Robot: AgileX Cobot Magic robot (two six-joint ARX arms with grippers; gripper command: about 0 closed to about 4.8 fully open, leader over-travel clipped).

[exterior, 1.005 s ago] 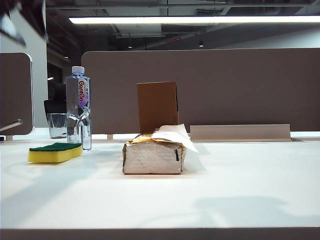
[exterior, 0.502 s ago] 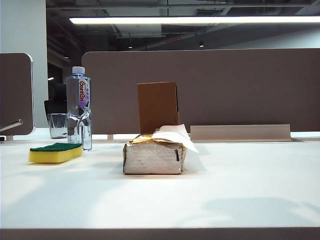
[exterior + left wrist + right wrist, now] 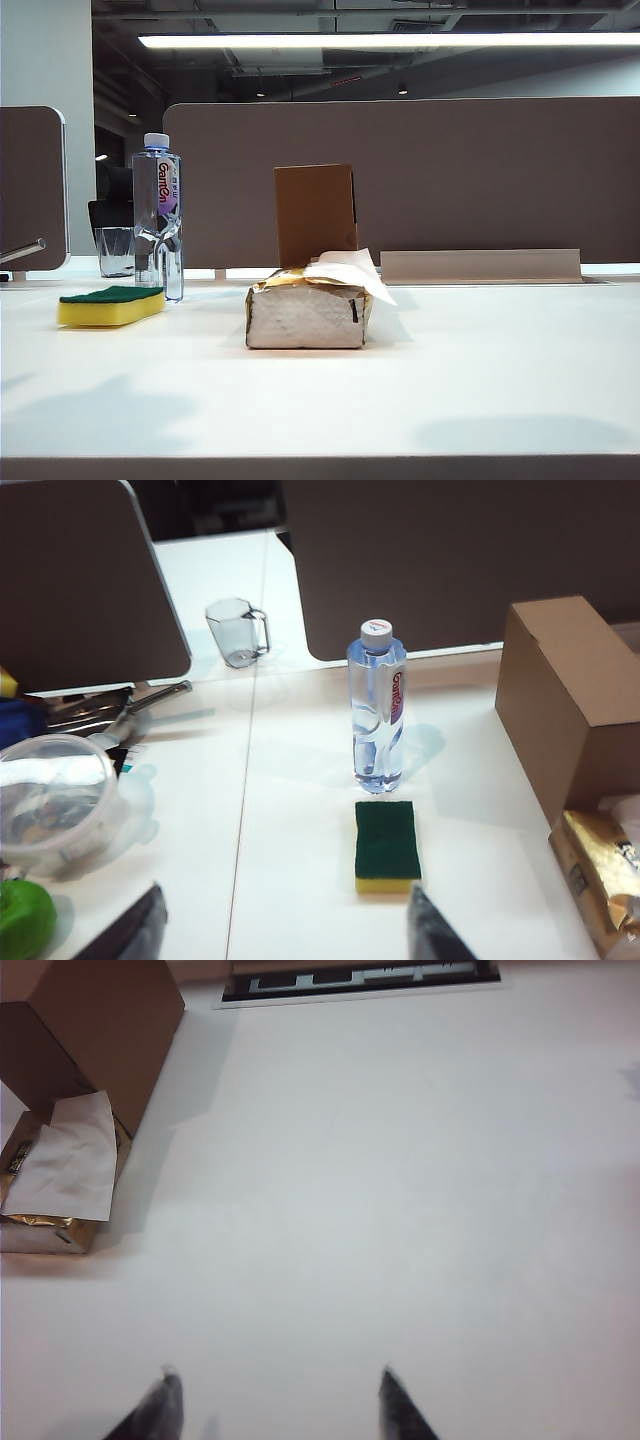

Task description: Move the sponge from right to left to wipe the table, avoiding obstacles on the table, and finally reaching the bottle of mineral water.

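We find the sponge (image 3: 111,305) lying flat on the desk (image 3: 400,400), green scouring side up, at the left of the exterior view. It sits just beside the base of the bottle of mineral water (image 3: 158,215), on the camera side of it; whether the two touch we cannot tell. In the left wrist view the sponge (image 3: 387,845) lies directly in front of the upright, capped bottle (image 3: 377,705).

Nearer mid-desk lies the tissue pack (image 3: 308,310), gold-topped with a white tissue sticking out, and behind it the brown cardboard box (image 3: 315,213) stands upright. Both are well apart from the sponge.

The left gripper (image 3: 280,935) hangs above the desk, short of the sponge, its two dark fingertips spread wide with nothing between them. The right gripper (image 3: 275,1405) hovers over bare desk, jaws likewise apart and empty, with the box (image 3: 95,1025) and tissue pack (image 3: 60,1175) off to one side.

A clear glass cup (image 3: 238,632) stands behind the bottle. A clear plastic container (image 3: 55,800) and a green object (image 3: 22,920) sit at the far left, beside metal utensils (image 3: 110,712).
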